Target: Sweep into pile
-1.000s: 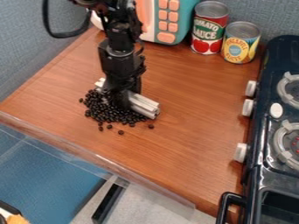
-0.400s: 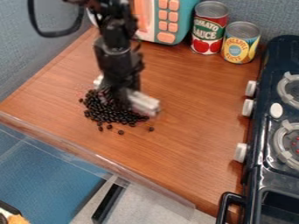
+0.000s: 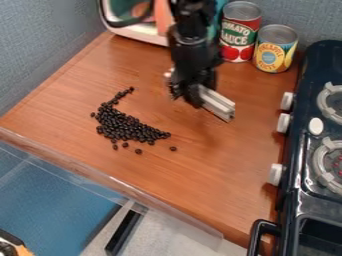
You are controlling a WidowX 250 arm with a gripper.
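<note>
One bean pile (image 3: pixel 125 125), two cans (image 3: pixel 274 48), two burners (image 3: pixel 322 162)

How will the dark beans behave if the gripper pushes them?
The dark beans look small, rounded and hard, so each would probably roll a little. Lying loose on the smooth-looking wooden surface, they would likely slide easily. The heap would probably spread rather than move as one piece.

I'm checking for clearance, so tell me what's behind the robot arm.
Behind the arm is a toy appliance, its white lower edge showing on the view's left, teal on the right. The arm covers its middle, so that part can't be made out.
</note>
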